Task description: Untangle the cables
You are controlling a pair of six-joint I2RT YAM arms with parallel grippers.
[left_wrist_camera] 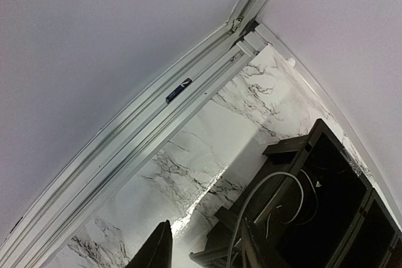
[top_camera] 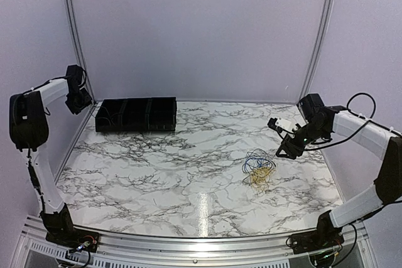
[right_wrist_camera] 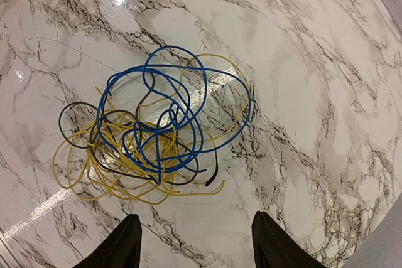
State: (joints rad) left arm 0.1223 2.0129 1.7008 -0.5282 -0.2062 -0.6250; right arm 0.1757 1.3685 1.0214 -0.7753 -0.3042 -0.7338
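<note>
Right gripper (right_wrist_camera: 198, 243) hung released, both fingers spread wide w/ nothing btwn them, above and just short of the tangled bundle of thin blue, yellow and black looped wires (right_wrist_camera: 157, 133). The bundle lay directly ahead of and below it on the white-and-grey marble-pattern tabletop (top_camera: 157, 174), not touched. It sat as one heap. Blue loops ran on top and threaded thru the yellow coils, and a black loop stuck out on the side away from the blue. A loose black end pointed back toward the fingers, and a very faint pale strand trailed off the far side. One pale wire lay apart in the black tray, so the task looked already begun. The wide, hovering stance was prob. meant to let the fingers drop over one outer strand, e.g. the black end nearest them. The right arm reached fwd from its base w/ elbow out to its own side and wrist pitched down and inward over the heap. Left gripper (left_wrist_camera: 204, 257) was close to that pale wire. Its fingers appeared parted and held nothing, tho one blended into the black divided plastic organiser tray (left_wrist_camera: 326, 180) just below it. That arm stood folded upright w/ wrist raised near the pale metal frame rail (left_wrist_camera: 157, 117).
</note>
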